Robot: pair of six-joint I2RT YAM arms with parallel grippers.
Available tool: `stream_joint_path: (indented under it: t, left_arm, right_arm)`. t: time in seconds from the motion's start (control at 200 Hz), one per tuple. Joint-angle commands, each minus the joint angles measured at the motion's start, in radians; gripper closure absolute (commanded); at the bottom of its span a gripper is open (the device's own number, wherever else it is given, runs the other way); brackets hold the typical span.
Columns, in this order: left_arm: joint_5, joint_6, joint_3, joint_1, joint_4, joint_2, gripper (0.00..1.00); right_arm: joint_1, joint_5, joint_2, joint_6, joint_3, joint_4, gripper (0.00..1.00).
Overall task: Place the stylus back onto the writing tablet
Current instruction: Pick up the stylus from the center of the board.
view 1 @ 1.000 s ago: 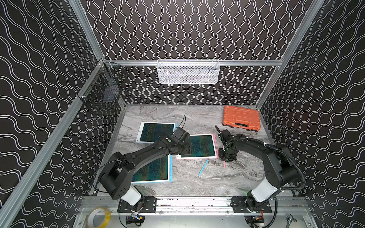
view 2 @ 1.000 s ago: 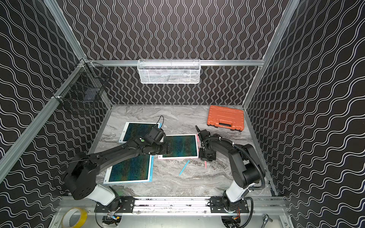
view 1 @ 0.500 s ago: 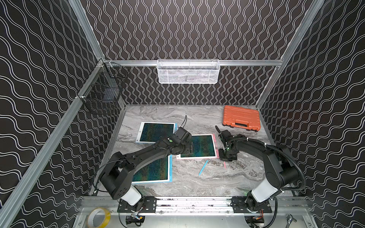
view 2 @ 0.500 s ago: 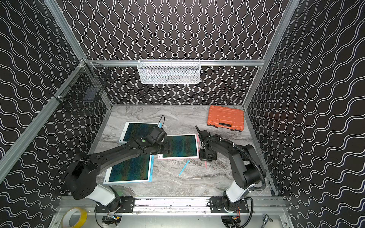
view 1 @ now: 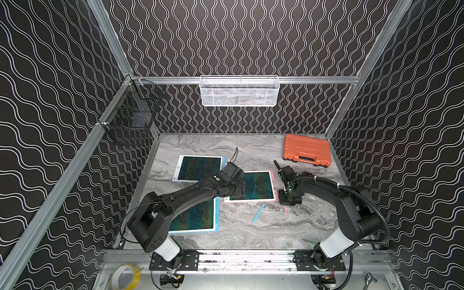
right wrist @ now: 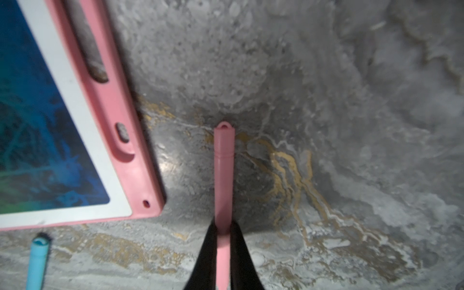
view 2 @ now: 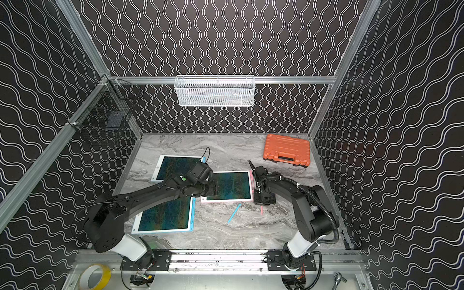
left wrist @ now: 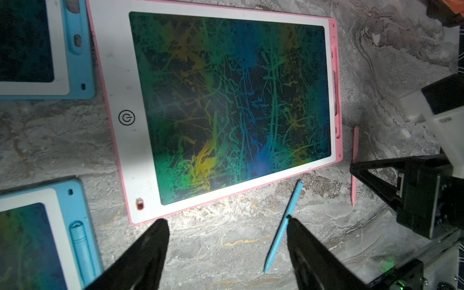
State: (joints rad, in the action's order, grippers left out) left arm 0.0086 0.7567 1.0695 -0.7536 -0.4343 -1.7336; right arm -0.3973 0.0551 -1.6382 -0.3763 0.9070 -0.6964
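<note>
Along the pink tablet's [view 1: 253,185] slotted edge the desk [view 1: 251,233] is bare, save for the pink stylus [right wrist: 223,175] pinched in the right gripper [right wrist: 223,224]. Off the tablet's near edge a blue stylus [view 1: 258,213] lies loose on open desk, and the left arm [view 1: 200,190] overhangs the tablet's opposite side.

Top views bright, even, sharp, walls [view 1: 251,37] bowing at edges; wrist views dimmer, glare on surface [left wrist: 226,238], pink tablet [right wrist: 110,108] blurred close-up

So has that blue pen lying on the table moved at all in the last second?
No. The blue stylus lies where it was, just off the near edge of the pink tablet, at the same slant.
</note>
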Motion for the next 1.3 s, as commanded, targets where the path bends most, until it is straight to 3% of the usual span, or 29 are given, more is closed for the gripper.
stream_joint_path:
  t: [0.0, 0.666, 1.296]
  left_arm:
    - [0.012, 0.011, 0.010, 0.000, 0.041, -0.007, 0.22]
    - [0.031, 0.024, 0.002, 0.006, 0.075, -0.019, 0.22]
    - [0.027, 0.037, -0.042, 0.015, 0.086, 0.011, 0.22]
  right_arm:
    - [-0.001, 0.022, -0.002, 0.008, -0.003, -0.001, 0.89]
    - [-0.011, 0.027, 0.032, 0.028, 0.068, -0.013, 0.90]
    - [-0.012, 0.039, -0.162, 0.079, 0.325, 0.008, 0.90]
